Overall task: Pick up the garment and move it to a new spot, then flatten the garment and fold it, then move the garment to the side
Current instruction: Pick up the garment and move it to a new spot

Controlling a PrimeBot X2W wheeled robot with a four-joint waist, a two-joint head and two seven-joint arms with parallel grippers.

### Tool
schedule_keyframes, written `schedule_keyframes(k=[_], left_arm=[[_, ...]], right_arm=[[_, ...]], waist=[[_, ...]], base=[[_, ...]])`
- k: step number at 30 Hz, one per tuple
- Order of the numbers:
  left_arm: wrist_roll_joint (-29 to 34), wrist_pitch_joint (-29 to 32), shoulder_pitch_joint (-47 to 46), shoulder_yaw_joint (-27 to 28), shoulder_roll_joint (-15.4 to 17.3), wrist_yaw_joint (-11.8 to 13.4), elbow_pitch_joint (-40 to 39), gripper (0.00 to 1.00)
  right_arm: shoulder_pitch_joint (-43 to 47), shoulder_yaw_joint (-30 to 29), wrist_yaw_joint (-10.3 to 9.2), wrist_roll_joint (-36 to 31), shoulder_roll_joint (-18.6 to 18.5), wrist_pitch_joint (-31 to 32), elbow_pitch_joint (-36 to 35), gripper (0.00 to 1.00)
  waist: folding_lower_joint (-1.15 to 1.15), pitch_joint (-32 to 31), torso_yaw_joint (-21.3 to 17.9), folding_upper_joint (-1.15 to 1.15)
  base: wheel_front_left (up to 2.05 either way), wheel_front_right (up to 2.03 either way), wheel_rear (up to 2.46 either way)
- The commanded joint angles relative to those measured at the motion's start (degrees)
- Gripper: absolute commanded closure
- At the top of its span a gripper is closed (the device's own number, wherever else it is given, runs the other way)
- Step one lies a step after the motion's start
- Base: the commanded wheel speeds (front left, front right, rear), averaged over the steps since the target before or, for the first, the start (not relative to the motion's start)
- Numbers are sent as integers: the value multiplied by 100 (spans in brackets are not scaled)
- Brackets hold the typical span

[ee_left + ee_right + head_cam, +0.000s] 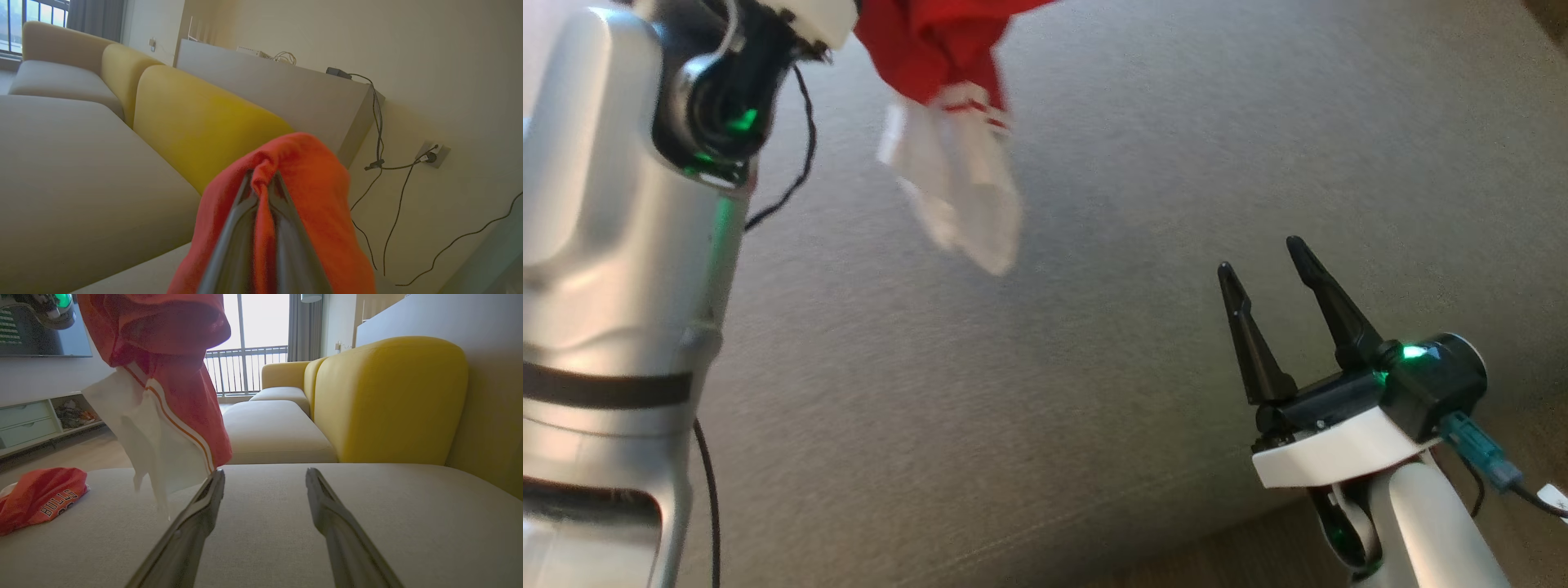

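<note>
Pinching the red garment tight in my left gripper, I hold my right gripper spread wide.

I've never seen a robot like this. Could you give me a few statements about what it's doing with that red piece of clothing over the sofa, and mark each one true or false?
1. The left claw is shut on the red and white garment, which hangs in the air above the grey cushion. True.
2. The right claw grips the garment too. False: it is open and empty, and apart from the cloth.
3. The garment lies flat and folded on the cushion. False: it dangles bunched from the left claw.
4. A second red garment, lettered BULLS, lies crumpled on the cushion. True.
</note>
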Motion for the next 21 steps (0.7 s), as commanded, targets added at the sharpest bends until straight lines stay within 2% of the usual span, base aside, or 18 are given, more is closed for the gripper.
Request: schedule_keyframes(k=[1,6,10,12,14,15,18,21], left_arm=[[-95,164,-8,162,176,128,-98,100],[-55,212,265,96,205,269,376,100],[182,-96,585,61,448,295,1191,100],[315,-404,770,63,621,233,1582,100],[439,-984,966,70,773,-23,1799,97],[351,-1271,1102,131,764,-186,1868,0],[68,-2020,1546,326,681,-405,2002,0],[76,-2652,2026,441,636,-472,1931,0]], right_arm=[[-181,132,-1,86,11,-36,-248,0],[-303,219,-1,227,12,-36,-321,0],[-418,238,-1,367,12,-36,-394,0],[-462,257,-1,424,12,-36,-418,0],[-473,275,-1,448,12,-36,-424,0],[-466,274,-1,454,12,-36,-419,0],[-406,275,-1,404,12,-36,-362,0],[-324,285,-1,270,12,-36,-261,0]], waist=[[0,370,-553,0],[0,729,-868,0],[0,1043,-1105,0],[0,1132,-1182,0],[0,1157,-1212,0],[0,1145,-1198,0],[0,1000,-1027,0],[0,725,-728,0]], base=[[0,0,0],[0,0,0],[0,0,0],[0,0,0],[0,0,0],[0,0,0],[0,0,0],[0,0,0]])
